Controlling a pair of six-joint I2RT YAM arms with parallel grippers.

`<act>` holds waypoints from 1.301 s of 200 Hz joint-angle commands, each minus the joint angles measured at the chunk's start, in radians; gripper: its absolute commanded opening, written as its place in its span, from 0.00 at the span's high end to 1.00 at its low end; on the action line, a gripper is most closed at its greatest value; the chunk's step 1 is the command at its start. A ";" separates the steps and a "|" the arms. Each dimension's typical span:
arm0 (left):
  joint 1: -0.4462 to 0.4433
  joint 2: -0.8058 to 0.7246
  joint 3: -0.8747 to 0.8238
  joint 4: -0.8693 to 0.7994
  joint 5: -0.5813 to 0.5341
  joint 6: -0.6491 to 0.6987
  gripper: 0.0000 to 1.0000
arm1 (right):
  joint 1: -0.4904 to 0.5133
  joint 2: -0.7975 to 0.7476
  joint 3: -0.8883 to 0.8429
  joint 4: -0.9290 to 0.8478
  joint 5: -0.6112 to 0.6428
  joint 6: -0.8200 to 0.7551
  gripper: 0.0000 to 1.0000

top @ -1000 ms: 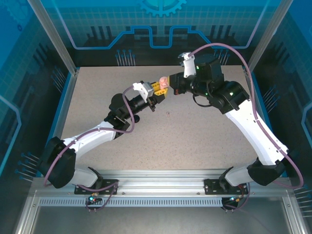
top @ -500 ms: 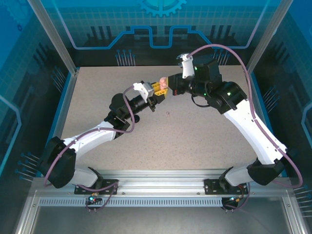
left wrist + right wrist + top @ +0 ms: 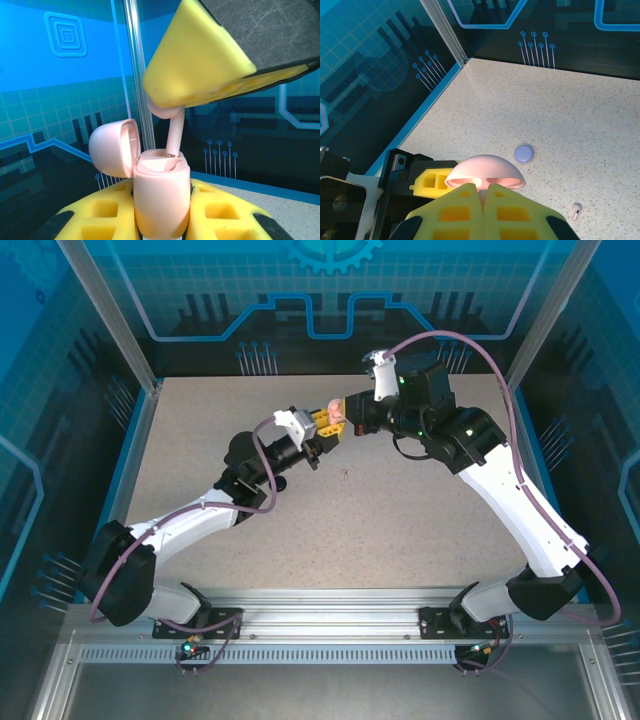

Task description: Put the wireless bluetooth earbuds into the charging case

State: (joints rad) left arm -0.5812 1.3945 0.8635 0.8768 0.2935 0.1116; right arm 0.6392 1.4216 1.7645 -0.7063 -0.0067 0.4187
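Insertion step. Left pincer (image 3: 161, 222) clamped on the open pale pink charging case (image 3: 161, 197) at lower centre of the left wrist view. Right pincer (image 3: 482, 195) clamped on the pale pink earbud (image 3: 173, 131), stem tip in the case mouth; next, probably, press straight down and release.

A robotics lab cell: aluminium frame (image 3: 108, 312), blue circuit-print wall panels (image 3: 200, 290), speckled tabletop (image 3: 400, 530).

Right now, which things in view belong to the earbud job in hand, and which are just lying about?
In use:
pink case, lid open, in the left gripper
pink earbud, in the right gripper, stem reaching into the case

Lying about:
lavender round case on the table
small pale earbud near it, apart
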 commanded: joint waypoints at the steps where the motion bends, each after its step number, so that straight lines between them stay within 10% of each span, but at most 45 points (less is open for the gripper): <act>1: -0.009 -0.009 0.040 0.043 0.011 0.023 1.00 | -0.010 -0.009 -0.015 -0.028 -0.002 -0.005 1.00; 180: -0.009 -0.019 0.053 -0.009 0.037 0.076 1.00 | 0.005 0.065 0.049 -0.105 -0.043 -0.046 0.97; 230: -0.008 -0.017 0.045 0.003 0.029 0.056 1.00 | -0.015 0.001 0.080 -0.104 0.019 -0.029 0.47; 260: -0.009 -0.016 0.039 0.016 0.024 0.046 1.00 | -0.046 -0.061 0.081 -0.104 0.037 -0.010 0.39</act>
State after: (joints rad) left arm -0.5846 1.3945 0.8768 0.8261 0.3122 0.1631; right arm 0.6239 1.4414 1.8030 -0.8013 0.0006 0.3935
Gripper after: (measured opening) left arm 0.217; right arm 0.591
